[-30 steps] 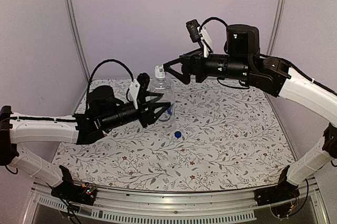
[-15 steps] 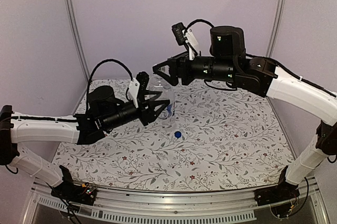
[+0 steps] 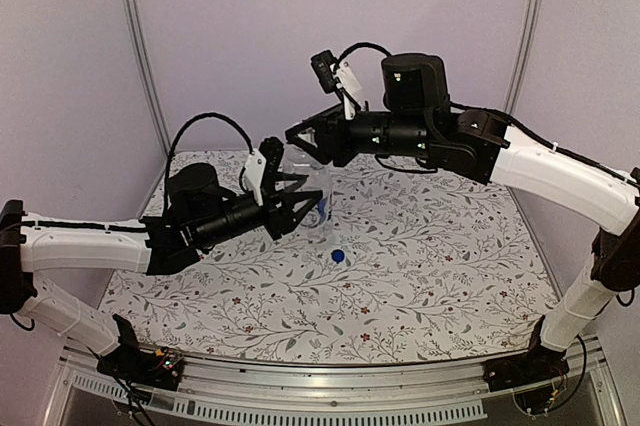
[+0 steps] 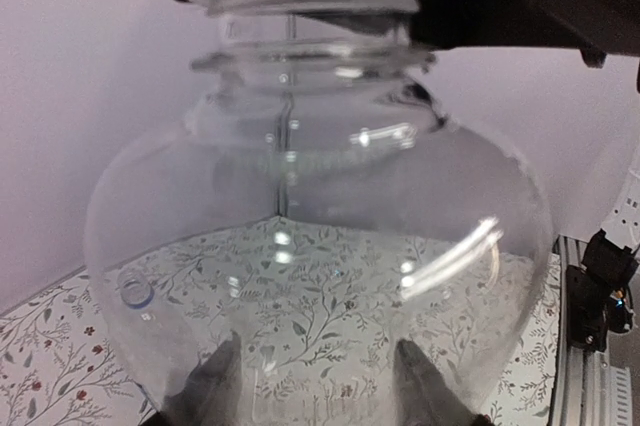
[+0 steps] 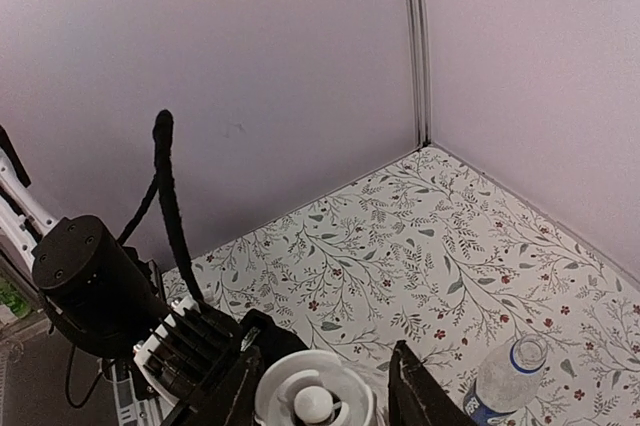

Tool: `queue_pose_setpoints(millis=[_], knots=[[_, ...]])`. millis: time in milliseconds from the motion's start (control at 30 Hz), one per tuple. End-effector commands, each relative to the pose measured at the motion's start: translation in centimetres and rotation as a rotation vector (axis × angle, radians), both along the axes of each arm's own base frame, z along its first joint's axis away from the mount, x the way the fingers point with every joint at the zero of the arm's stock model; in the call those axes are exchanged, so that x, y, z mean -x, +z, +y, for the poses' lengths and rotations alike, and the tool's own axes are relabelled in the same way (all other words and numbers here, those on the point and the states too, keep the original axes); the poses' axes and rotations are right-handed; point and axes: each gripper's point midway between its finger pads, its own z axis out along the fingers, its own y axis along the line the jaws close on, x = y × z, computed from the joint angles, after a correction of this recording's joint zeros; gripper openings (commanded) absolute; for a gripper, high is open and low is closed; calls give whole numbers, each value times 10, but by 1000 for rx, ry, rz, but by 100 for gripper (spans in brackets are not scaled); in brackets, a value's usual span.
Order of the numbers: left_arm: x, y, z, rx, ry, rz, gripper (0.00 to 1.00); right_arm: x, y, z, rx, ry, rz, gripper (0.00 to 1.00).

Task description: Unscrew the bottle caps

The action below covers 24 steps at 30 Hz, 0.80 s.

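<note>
Sitting on the neck of the clear bottle [image 4: 320, 246], the pale cap [image 5: 313, 401] is not yet off. The right pincer [image 3: 298, 136] comes from the side, fingers pressed to either side of the cap. The left pincer [image 3: 305, 204] is clamped round the bottle's body, which is upright above the middle of the tabletop [image 3: 450, 266]. A blue cap [image 3: 338, 256] lies loose nearby. The labelled bottle [image 5: 505, 376] is close by, neck open.

Risks, as judged: the thin wall may buckle or spin in the left hold, so the bottle turns with its cap. The smooth cap may also slip between the pads.
</note>
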Motion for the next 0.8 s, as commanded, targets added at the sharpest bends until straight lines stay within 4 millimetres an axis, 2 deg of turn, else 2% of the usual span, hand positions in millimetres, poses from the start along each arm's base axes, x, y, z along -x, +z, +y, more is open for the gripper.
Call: queue_pose_setpoints(millis=[0, 200, 300, 467, 600, 767], knots=[[0, 7, -2, 14, -4, -18, 48, 5, 12, 4, -17, 28, -22, 37], [6, 9, -3, 14, -34, -25, 48, 18, 18, -1, -15, 86, -77, 16], [18, 12, -10, 14, -121, -42, 48, 33, 22, -5, -3, 170, -134, 9], [60, 18, -27, 14, -389, -85, 49, 68, 23, -16, 17, 396, -217, 7], [96, 19, -32, 30, -605, -102, 49, 92, 30, -31, -25, 568, -230, 7], [118, 18, -33, 31, -748, -104, 48, 104, 28, -40, -33, 682, -216, 8]])
